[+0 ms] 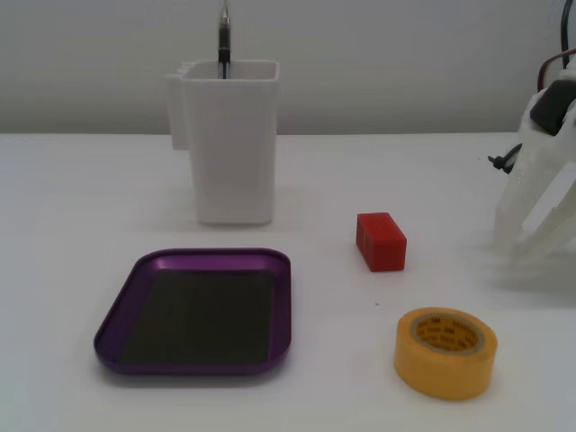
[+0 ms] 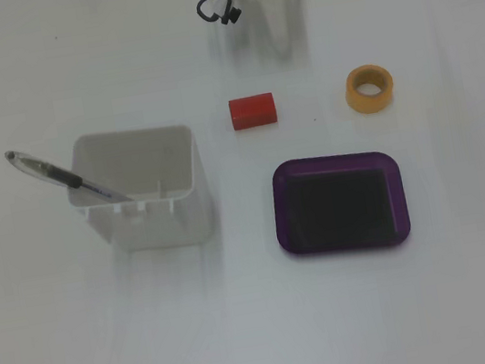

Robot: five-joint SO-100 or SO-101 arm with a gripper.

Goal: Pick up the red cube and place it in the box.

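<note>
The red cube (image 1: 381,241) lies on the white table, right of centre, and also shows in the other fixed view (image 2: 253,111). The box, a shallow purple tray (image 1: 193,260) with a dark bottom, sits empty at the front left of the cube; in the other fixed view the box (image 2: 332,161) lies below and right of the cube. My white gripper (image 1: 520,252) hangs at the right edge, tips near the table and well apart from the cube. It looks shut and empty. In the other fixed view the gripper (image 2: 283,44) is just above the cube.
A tall white container (image 1: 234,153) with a pen (image 1: 224,40) in it stands behind the tray; the container (image 2: 152,224) and the pen (image 2: 57,174) are at the left in the other fixed view. A yellow tape roll (image 1: 445,364) lies at the front right, and shows in the other fixed view (image 2: 353,95).
</note>
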